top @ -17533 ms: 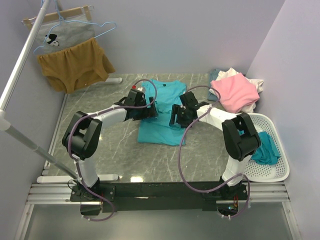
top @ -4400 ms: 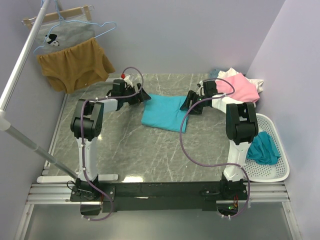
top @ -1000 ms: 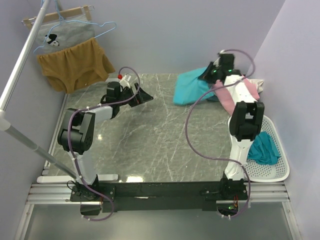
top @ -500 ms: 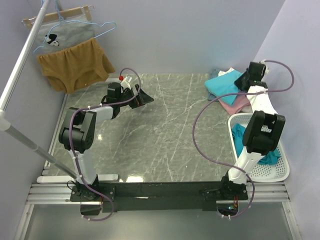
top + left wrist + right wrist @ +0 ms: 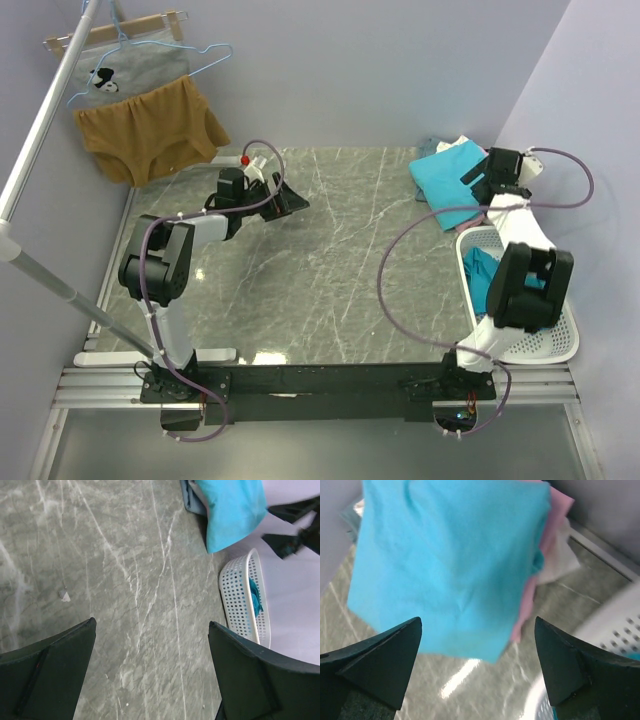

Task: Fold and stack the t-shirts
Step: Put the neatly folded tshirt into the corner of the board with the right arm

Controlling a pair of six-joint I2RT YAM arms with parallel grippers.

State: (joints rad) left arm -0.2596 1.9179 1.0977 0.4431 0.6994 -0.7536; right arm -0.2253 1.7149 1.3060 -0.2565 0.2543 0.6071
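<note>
Folded turquoise t-shirt point(image 5: 450, 565) lies on the pink t-shirt point(image 5: 546, 555) in the far right corner of the desk point(image 5: 330, 280), just beneath the open right pincer point(image 5: 477, 672), seemingly clear of it; left pincer point(image 5: 150, 680), likewise open, well apart.

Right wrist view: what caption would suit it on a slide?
Open right gripper above a folded turquoise t-shirt laid on the pink t-shirt, white basket alongside.
</note>
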